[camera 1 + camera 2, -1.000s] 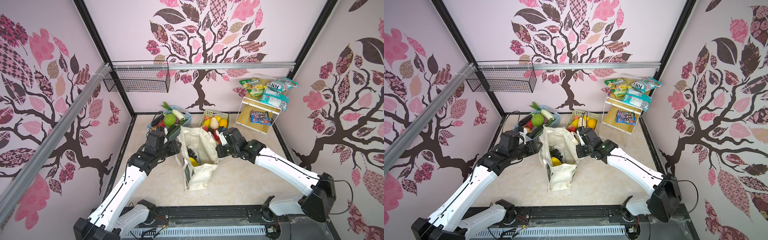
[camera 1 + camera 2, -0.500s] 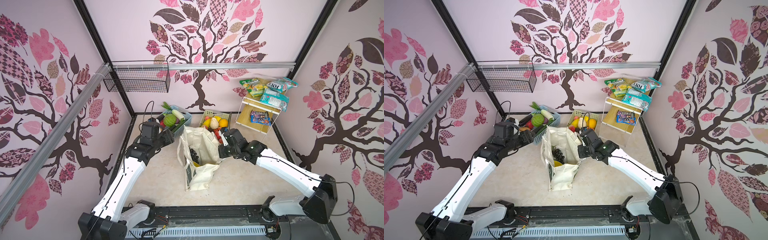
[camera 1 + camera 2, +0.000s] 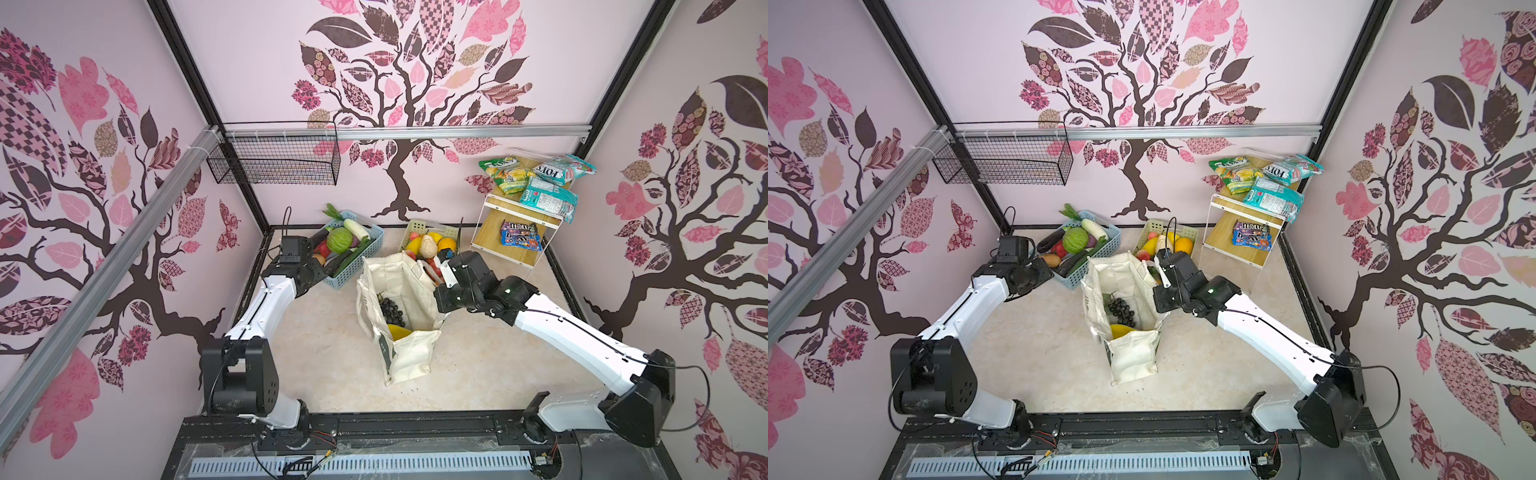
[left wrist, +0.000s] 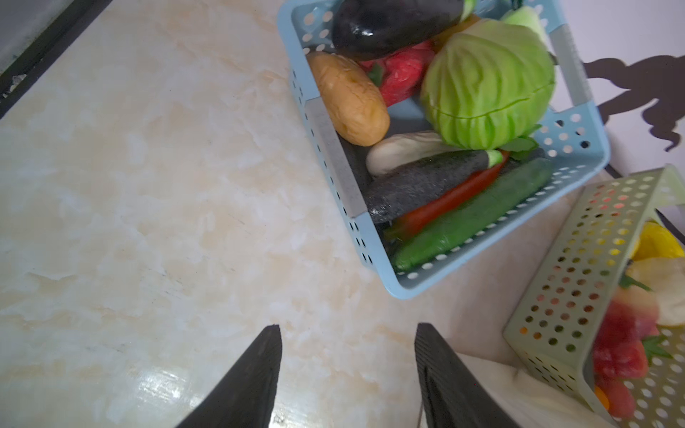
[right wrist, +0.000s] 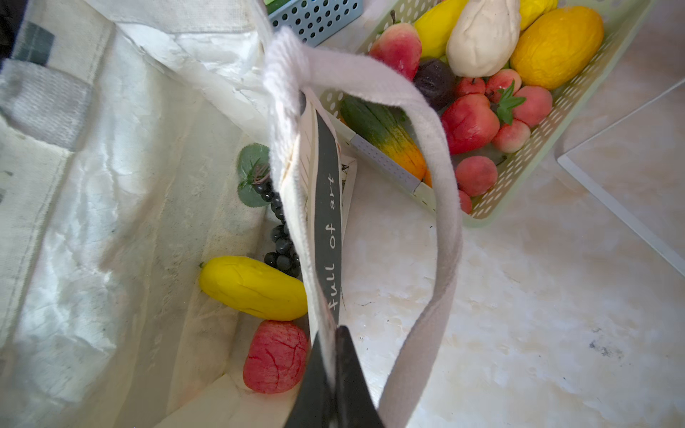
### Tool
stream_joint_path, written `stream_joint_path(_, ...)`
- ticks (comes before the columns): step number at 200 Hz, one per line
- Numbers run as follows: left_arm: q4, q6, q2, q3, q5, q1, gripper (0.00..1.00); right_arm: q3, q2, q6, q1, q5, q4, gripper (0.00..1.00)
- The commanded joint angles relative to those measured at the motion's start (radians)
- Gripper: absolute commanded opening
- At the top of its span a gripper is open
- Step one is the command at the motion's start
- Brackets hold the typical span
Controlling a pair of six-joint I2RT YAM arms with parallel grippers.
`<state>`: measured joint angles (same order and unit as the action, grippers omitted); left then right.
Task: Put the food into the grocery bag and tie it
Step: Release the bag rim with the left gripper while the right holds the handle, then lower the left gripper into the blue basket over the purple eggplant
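The cream grocery bag (image 3: 409, 357) (image 3: 1133, 357) stands open mid-floor. In it lie a dark grape bunch (image 3: 390, 311) (image 5: 280, 237), a plump yellow fruit (image 3: 398, 332) (image 5: 254, 289) and a red fruit (image 5: 276, 357). My right gripper (image 5: 333, 331) is shut on the bag's right rim, beside its loop handle (image 5: 441, 207). My left gripper (image 4: 346, 328) is open and empty over bare floor, just short of the blue basket (image 4: 333, 155). That basket holds the green cabbage (image 3: 340, 240) (image 4: 485, 83) and the white radish (image 3: 356, 227). A blue M&M's packet (image 3: 521, 240) lies on the shelf.
The pale-green basket (image 3: 419, 226) (image 5: 556, 122) of fruit sits behind the bag, close to my right wrist. A white-framed wooden shelf (image 3: 490, 237) stands at the back right with Fox's candy bags (image 3: 548, 183) on top. A black wire basket (image 3: 274, 162) hangs on the back wall.
My left arm has drawn away from the bag's left rim, back and left to the blue basket. The right gripper has kept its hold on the bag's rim.
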<state>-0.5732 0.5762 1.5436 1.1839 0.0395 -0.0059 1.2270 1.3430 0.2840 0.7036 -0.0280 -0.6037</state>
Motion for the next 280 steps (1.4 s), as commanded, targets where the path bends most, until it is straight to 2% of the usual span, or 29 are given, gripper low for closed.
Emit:
stream_joint_path(1,0.071,0.019,0.057,0.065,-0.012,0.019,0.62,0.051,0.024,-0.021,-0.003,0.027,0.019,0.0)
stream_joint_path(53,0.169,0.11,0.222,0.139,0.011,0.023,0.6,0.079,0.059,-0.038,-0.004,0.053,0.029,0.0)
stream_joint_path(88,0.18,0.119,0.308,0.183,0.07,0.024,0.54,0.086,0.059,-0.05,-0.003,0.052,0.028,0.0)
stream_joint_path(116,0.194,0.142,0.35,0.195,0.071,0.025,0.47,0.097,0.073,-0.055,-0.004,0.06,0.026,0.0)
stream_joint_path(155,0.187,0.141,0.333,0.164,0.121,0.024,0.35,0.093,0.068,-0.062,-0.004,0.06,0.026,0.0)
stream_joint_path(204,0.173,0.125,0.288,0.097,0.099,0.007,0.23,0.086,0.053,-0.053,-0.004,0.076,0.028,0.0)
stream_joint_path(280,0.163,0.2,0.187,-0.012,0.057,-0.07,0.23,0.049,-0.008,-0.033,-0.004,0.074,0.025,0.0)
